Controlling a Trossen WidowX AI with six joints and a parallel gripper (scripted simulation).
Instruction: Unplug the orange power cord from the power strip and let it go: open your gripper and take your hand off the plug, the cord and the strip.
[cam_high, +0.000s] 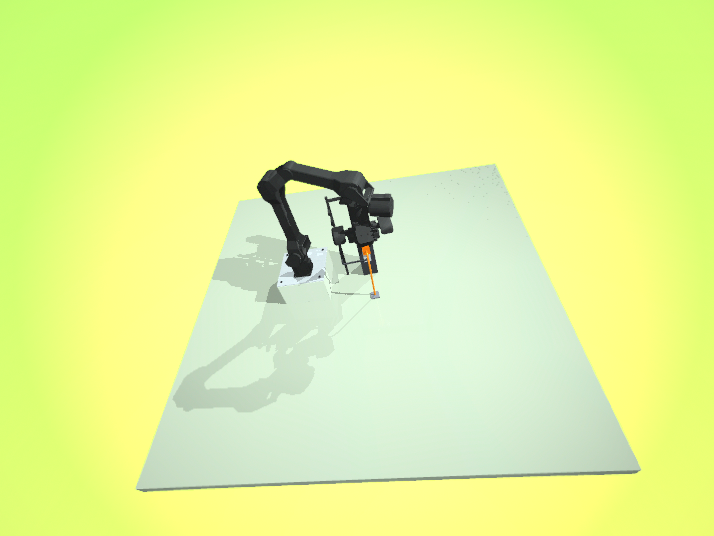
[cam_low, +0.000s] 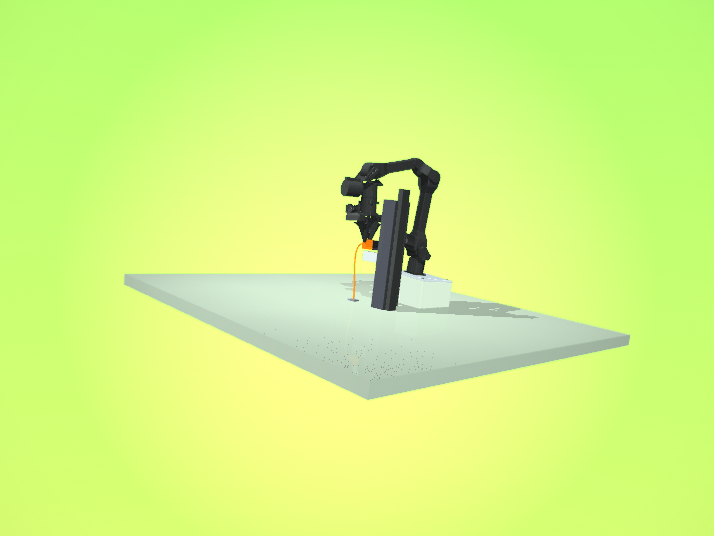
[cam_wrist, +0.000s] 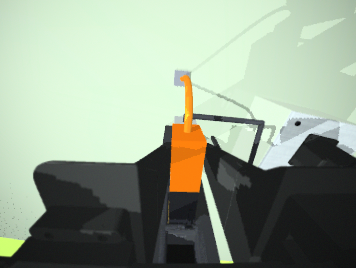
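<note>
End effector (cam_wrist: 186, 200) is clamped on the orange plug (cam_wrist: 187, 157); wrist view shows a dark finger (cam_wrist: 150, 200) pressed against each side of the plug body, narrow grip, nothing loose.

Plug sits against the face of the upright dark power strip (cam_low: 389, 253), which stands near the middle of the worktop (cam_high: 403, 375), just beside the white robot base (cam_low: 429, 291); from the exterior view a pale block lies just below the plug and a dark piece between the plug and the strip, so whether the prongs are still seated cannot be told; judged not yet clearly pulled free.

Orange cord (cam_low: 352, 271) drops from the plug in a curve to a small grey anchor (cam_high: 374, 294) on the worktop; some slack shows in the bend, not taut.

Progress, as a judgement: reach and grasp done; the pull away from the strip is the step in hand; opening the fingers and backing off plug, cord and strip are all left.

Room: the side of the strip facing the plug is open toward the near and right worktop edges, well apart from any edge; the strip and the base block the other side, so the pull should go straight off the strip face; on retreat the cord hanging just below the fingers is the thing to avoid snagging.
</note>
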